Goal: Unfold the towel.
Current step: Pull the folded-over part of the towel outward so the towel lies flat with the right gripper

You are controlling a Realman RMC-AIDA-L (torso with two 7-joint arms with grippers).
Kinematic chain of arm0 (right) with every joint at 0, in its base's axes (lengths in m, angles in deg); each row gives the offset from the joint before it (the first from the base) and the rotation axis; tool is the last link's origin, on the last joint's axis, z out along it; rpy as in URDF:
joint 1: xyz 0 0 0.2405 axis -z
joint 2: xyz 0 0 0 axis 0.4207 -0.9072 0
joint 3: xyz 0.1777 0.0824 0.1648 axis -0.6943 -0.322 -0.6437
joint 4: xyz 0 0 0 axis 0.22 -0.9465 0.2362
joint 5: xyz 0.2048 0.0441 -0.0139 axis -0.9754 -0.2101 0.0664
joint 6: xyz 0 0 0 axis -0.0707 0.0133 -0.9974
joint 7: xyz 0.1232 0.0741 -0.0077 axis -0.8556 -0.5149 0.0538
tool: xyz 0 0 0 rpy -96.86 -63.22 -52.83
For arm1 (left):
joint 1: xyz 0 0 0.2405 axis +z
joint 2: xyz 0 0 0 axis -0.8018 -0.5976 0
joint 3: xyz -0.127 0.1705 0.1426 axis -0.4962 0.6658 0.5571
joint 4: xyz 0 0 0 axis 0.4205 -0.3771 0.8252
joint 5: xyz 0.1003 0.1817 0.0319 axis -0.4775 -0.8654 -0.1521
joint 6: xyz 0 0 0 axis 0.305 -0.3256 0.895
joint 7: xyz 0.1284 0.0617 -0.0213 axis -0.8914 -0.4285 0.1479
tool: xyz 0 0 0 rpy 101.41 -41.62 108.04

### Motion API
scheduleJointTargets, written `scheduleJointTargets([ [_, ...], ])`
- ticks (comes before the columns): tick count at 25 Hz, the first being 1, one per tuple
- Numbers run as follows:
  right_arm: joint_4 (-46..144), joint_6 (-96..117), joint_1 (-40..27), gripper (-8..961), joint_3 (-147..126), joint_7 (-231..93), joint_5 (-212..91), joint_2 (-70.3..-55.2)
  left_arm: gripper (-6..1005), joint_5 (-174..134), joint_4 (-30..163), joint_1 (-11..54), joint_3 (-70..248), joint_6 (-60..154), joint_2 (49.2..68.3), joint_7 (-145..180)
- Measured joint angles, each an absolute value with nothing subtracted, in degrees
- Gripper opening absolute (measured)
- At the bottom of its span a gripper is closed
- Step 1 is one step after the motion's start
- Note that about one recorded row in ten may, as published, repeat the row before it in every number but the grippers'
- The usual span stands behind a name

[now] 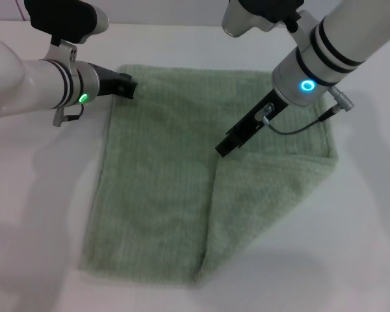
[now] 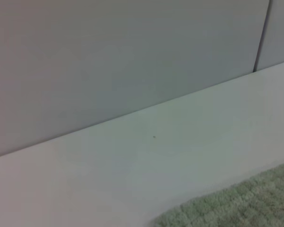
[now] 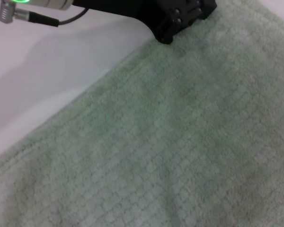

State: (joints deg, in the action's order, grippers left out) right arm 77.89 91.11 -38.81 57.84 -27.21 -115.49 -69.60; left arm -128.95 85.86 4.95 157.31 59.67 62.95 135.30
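Observation:
The pale sage-green towel point(image 1: 162, 188) lies on the white table, with its near right part folded over as a triangular flap point(image 1: 266, 201). My right gripper point(image 1: 223, 149) is at the tip of that flap, near the towel's middle, and is partly open over the flap's corner. My left gripper point(image 1: 129, 88) rests at the towel's far left corner; it also shows in the right wrist view point(image 3: 180, 21) on the towel's edge point(image 3: 146, 52). The left wrist view shows only a bit of towel point(image 2: 236, 208).
The white table point(image 1: 39, 195) surrounds the towel on all sides. A grey wall point(image 2: 109, 56) stands behind the table's far edge. A grey cable point(image 1: 299, 127) loops from the right wrist above the towel.

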Motion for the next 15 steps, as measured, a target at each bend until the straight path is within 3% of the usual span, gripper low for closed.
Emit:
scheduleJointTargets([
  [1, 77.4, 90.8, -38.8, 328, 58.1, -27.2, -115.5, -69.63, -1, -129.0, 85.9, 5.0, 157.3, 59.7, 62.95, 135.3],
  [7, 75.6, 90.0, -39.3, 369, 58.2, -26.8, -115.6, -69.69, -1, -129.0, 85.9, 5.0, 157.3, 59.7, 62.95, 135.3],
  [15, 75.3, 89.7, -39.3, 321, 59.1, -26.7, -116.0, -69.69, -1, -128.8, 85.9, 5.0, 157.3, 59.5, 62.95, 135.3],
])
